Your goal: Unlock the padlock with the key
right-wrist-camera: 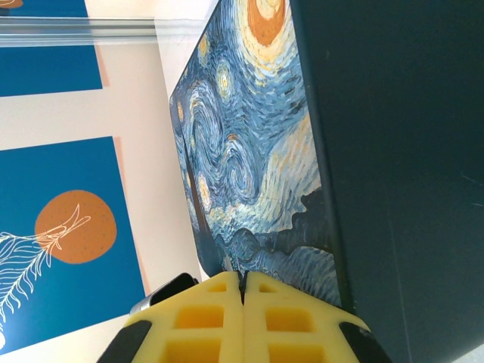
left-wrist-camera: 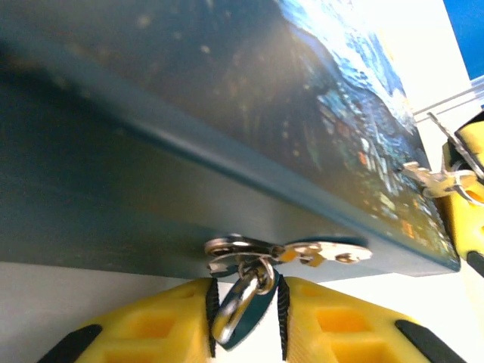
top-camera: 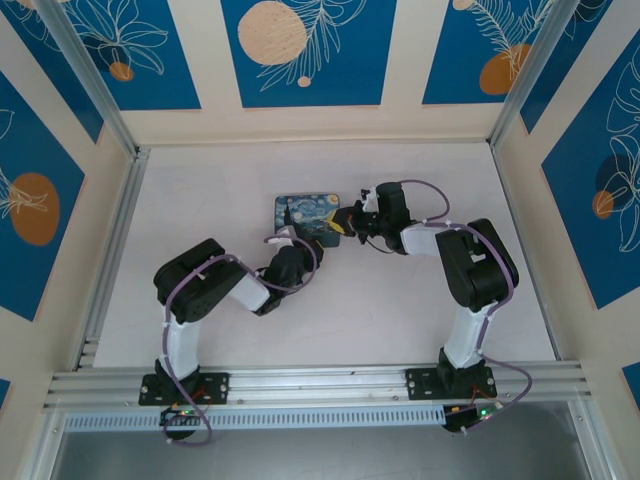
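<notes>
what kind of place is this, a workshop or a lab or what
Probably a robot lab test cell: a pale table framed by aluminium rails, walls of blue leaf-print panels, and a left arm and right arm bolted at its near edge.

one tin, padlock, key; two grippers

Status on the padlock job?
Left gripper closing on padlock, hanging at tin hasp. Right gripper shut on key, apart from padlock. Key not yet inserted.
</notes>
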{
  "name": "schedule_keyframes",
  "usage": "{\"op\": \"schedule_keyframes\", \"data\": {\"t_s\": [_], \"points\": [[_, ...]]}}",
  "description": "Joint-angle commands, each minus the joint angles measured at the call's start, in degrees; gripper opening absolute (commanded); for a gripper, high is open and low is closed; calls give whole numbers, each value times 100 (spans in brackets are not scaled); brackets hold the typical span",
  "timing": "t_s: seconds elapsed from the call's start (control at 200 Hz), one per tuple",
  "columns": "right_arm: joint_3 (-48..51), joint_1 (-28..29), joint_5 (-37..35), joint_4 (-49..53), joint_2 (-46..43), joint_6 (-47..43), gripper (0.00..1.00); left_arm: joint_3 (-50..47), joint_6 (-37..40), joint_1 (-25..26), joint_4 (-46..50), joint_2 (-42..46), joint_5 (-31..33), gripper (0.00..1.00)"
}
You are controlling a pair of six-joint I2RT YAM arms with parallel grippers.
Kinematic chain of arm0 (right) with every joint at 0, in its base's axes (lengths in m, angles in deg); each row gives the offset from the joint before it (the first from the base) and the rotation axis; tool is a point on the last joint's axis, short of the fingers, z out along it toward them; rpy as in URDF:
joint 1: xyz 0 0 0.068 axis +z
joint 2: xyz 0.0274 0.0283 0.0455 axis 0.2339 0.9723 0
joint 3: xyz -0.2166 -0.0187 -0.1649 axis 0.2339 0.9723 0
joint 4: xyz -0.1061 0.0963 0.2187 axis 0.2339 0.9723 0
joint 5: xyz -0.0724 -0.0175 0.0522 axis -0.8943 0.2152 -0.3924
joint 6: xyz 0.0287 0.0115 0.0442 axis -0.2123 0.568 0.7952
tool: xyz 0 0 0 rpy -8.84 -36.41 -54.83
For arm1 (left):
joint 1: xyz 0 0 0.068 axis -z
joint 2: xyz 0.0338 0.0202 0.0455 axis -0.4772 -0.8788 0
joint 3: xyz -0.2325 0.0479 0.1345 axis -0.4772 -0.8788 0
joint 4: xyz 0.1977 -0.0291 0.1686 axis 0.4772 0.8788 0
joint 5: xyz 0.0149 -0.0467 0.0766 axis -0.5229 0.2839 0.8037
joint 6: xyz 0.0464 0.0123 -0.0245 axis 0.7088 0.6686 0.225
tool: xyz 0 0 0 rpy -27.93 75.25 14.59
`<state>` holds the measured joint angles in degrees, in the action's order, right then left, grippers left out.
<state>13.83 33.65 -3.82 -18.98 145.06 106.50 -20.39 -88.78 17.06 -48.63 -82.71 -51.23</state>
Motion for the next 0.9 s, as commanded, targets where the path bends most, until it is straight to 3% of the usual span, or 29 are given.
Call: {"op": "schedule_keyframes", "data": {"t_s": [0.0, 0.295, 0.6, 0.895], "points": [[-32, 54, 19, 237, 205, 74, 0, 120, 39, 15, 386, -118, 214, 24], [-120, 15, 112, 269, 37, 47, 0, 21, -50, 7, 306, -80, 130, 0], [256, -209, 158, 406, -1183, -85, 0, -438, -185, -2, 847, 731, -397, 0], [2004, -120, 92, 192, -2938, -19, 0, -540, -179, -60, 2412, 1832, -1083, 0]]}}
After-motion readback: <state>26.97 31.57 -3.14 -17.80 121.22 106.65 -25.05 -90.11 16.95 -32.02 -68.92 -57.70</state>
